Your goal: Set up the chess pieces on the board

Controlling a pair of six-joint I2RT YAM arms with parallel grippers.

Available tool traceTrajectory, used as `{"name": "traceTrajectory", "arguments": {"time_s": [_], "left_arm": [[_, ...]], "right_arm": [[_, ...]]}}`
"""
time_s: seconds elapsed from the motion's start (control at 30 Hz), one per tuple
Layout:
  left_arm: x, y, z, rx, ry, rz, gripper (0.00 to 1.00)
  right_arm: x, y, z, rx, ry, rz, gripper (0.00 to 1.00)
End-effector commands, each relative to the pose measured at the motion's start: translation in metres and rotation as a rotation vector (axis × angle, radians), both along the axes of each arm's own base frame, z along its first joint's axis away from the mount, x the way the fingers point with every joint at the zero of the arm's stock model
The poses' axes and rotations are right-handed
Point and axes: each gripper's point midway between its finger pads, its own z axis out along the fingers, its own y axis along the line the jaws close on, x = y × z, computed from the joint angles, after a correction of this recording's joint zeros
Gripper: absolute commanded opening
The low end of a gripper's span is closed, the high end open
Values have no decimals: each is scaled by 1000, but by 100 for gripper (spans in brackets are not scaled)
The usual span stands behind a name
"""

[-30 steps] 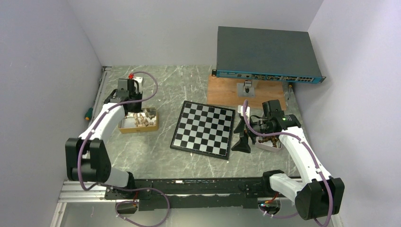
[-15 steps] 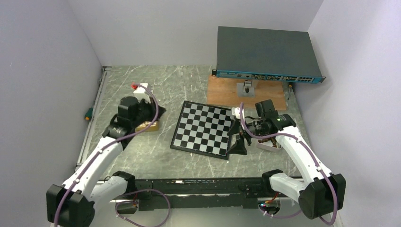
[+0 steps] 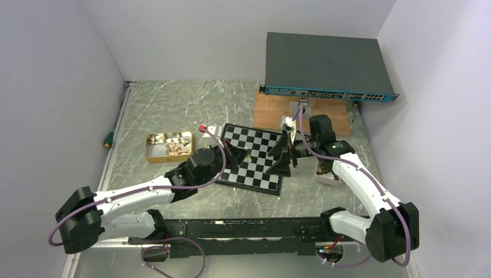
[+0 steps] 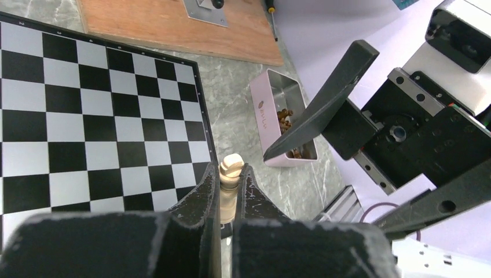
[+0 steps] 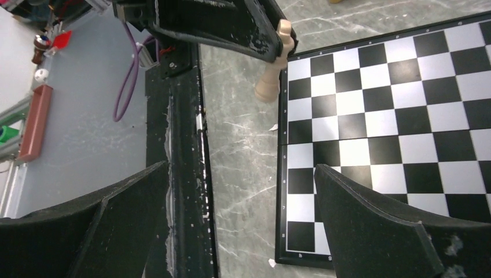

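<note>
Left gripper (image 4: 231,184) was pinched shut on one light tan chessman (image 5: 270,78) (notched head, maybe a bishop, can't confirm). Piece was upright with its base hanging free, clear of the surface. It hung over the chessboard (image 3: 257,145), about midway between its left and right sides; which square it was over couldn't be told. Right gripper (image 5: 240,169) was spread wide with nothing in it, hovering over the board's right side.

Progress, as I read it: basically at the start. No square visible in any view had a piece on it. The other light chessmen (image 3: 176,147) sat in the brass-coloured tin (image 3: 151,139) left of the board. The dark chessmen (image 4: 285,119) sat in the pink tin (image 4: 267,110) to its right. Left to do: this piece placed, then both tins emptied onto the board.
</note>
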Motion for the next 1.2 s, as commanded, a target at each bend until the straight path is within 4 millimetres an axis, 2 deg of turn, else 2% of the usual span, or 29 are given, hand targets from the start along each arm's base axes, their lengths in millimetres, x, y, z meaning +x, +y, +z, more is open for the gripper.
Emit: {"name": "traceTrajectory", "arguments": {"time_s": [0.0,0.43,0.67,0.73,0.93,1.07,1.17], "left_arm": [[14,-16,48,-158,-65,89,0],[-6,-56,51,-226,-47,-5,0],[-14,-74,51,-258,-37,-51,0],[-15,-75,51,-263,-41,-56,0],[-17,-74,51,-278,-44,-54,0],[-18,-75,51,-280,-43,-60,3],[-18,-70,49,-244,-54,-51,40]], "right_arm": [[2,8,11,65,25,5,100],[13,8,4,42,40,-59,93],[14,8,4,42,38,-61,85],[15,8,2,38,43,-64,78],[17,7,0,27,38,-67,34],[17,6,0,17,28,-64,14],[17,5,1,6,0,-57,7]]}}
